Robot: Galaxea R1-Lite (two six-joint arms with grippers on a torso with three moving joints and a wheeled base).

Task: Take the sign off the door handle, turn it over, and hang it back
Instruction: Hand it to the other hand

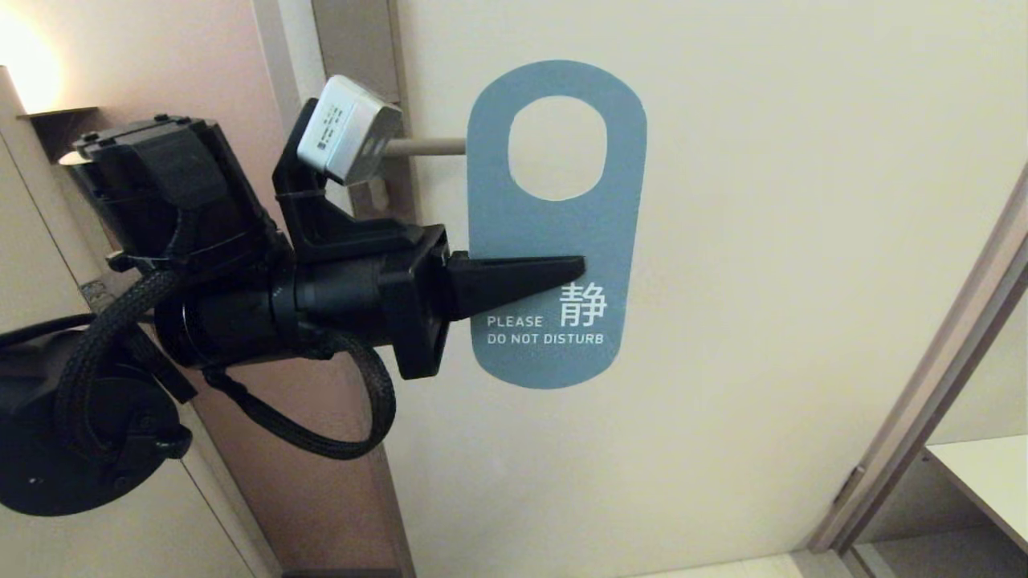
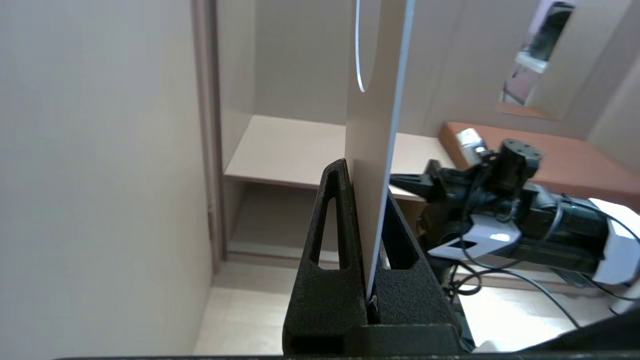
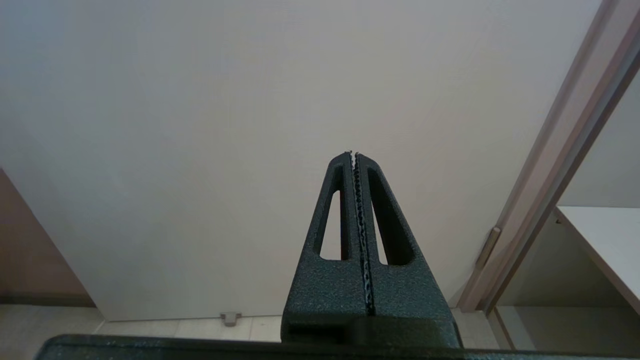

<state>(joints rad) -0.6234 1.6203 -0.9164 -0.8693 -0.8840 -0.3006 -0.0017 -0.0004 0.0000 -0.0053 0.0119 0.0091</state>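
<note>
The sign point(image 1: 554, 233) shows its blue face with white "PLEASE DO NOT DISTURB" in the head view and stands upright in front of the door. My left gripper point(image 1: 578, 266) is shut on its lower left part, coming in from the left. In the left wrist view the sign point(image 2: 372, 125) runs edge-on between the two fingers. The door handle point(image 1: 426, 146) pokes out behind the sign's left edge; none of it shows through the oval hole. My right gripper point(image 3: 354, 155) is shut on nothing, low and to the right, facing the door.
The pale door point(image 1: 803, 241) fills the view, with its frame point(image 1: 923, 385) and a shelf point(image 1: 988, 474) to the right. A lit wall lamp point(image 1: 24, 72) is at far left. A small door stop point(image 3: 230, 316) sits on the floor.
</note>
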